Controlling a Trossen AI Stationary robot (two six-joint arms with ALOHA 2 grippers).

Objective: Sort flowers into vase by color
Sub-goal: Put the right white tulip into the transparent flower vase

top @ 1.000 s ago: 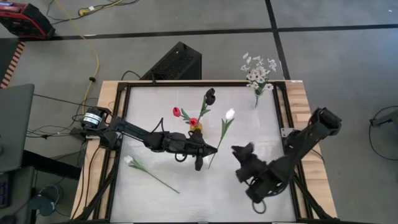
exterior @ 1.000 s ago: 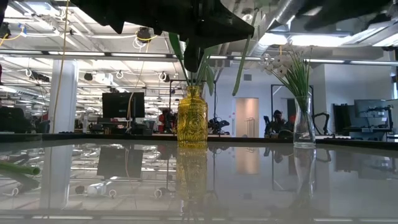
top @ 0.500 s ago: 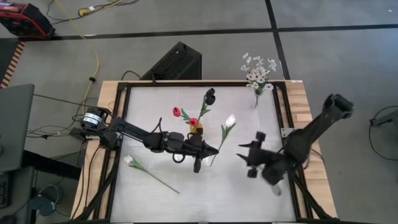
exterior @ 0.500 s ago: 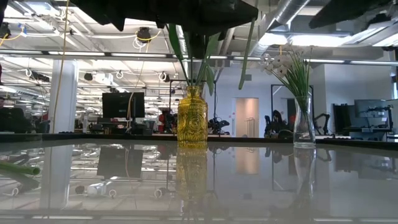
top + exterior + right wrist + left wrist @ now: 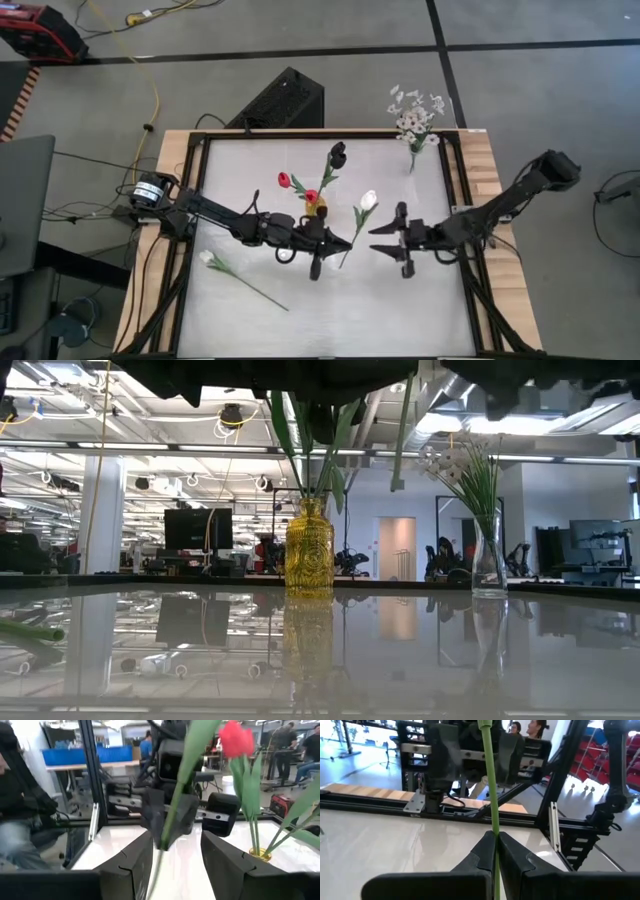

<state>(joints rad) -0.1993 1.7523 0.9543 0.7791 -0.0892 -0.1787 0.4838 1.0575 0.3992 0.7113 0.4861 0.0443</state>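
Note:
My left gripper point(image 5: 343, 240) is shut on a white-bud flower point(image 5: 367, 200) above the table's middle, just on the near-right side of the yellow vase point(image 5: 317, 206). That vase holds two red buds point(image 5: 284, 180) and a dark bloom point(image 5: 338, 152). My right gripper point(image 5: 378, 241) is open and points toward the table's left at the held flower, a short way from it. In the right wrist view its fingers point(image 5: 227, 857) stand apart, with the stem point(image 5: 182, 775) beyond them. A clear vase point(image 5: 488, 555) at the far right holds white sprays point(image 5: 413, 118). Another white flower point(image 5: 211, 259) lies flat, near left. My left gripper pinches the white flower's green stem point(image 5: 495, 827) between its two fingers, on the stem's lower half. The fingers come level from the table's left and lie across the stem. The flower is lifted clear and stands tilted, with the bud up and leaning toward the far-right.
Black rails and wooden boards frame the glossy table point(image 5: 400, 310). Open surface lies along the near side and in the right half. The yellow vase stands close behind the held flower. A black box point(image 5: 283, 100) and cables lie on the floor beyond the far edge.
My right arm has swung up from the table's near-right part toward the middle. Its gripper has turned to point toward the table's left at the held flower. My left gripper has stayed in place, and the flower's stem now stands a little steeper.

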